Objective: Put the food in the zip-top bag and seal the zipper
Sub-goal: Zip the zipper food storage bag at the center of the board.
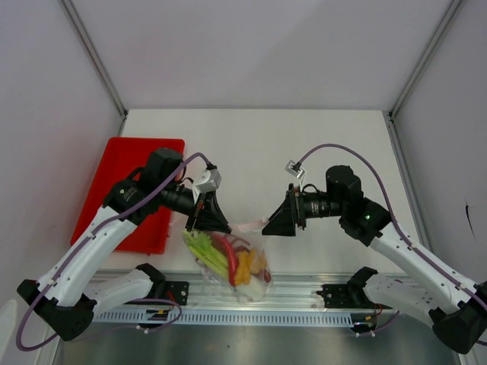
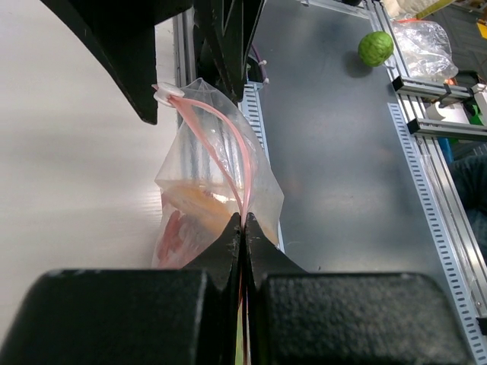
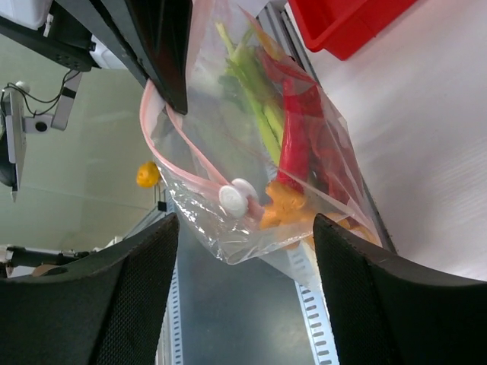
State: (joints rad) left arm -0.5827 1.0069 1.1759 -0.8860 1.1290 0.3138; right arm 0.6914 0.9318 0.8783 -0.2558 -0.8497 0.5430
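The zip-top bag (image 1: 228, 258) hangs over the table's near edge, holding the food: green stalks (image 3: 251, 99), a red chili (image 3: 293, 144) and orange pieces (image 3: 285, 205). My left gripper (image 1: 207, 220) is shut on the pink zipper (image 2: 228, 129) at one end of the bag's mouth, with the strip pinched between its fingertips (image 2: 262, 243). My right gripper (image 1: 268, 226) is open at the other end. Its fingers (image 3: 129, 296) stand wide apart, and the white slider tab (image 3: 237, 198) sits just beyond them, untouched. In the left wrist view the slider tab (image 2: 169, 93) lies next to one right finger.
A red tray (image 1: 129, 190) sits on the table to the left, behind my left arm. A slotted aluminium rail (image 1: 251, 313) runs along the near edge under the bag. Off the table lie a green ball (image 2: 375, 47) and an orange ball (image 3: 148, 174).
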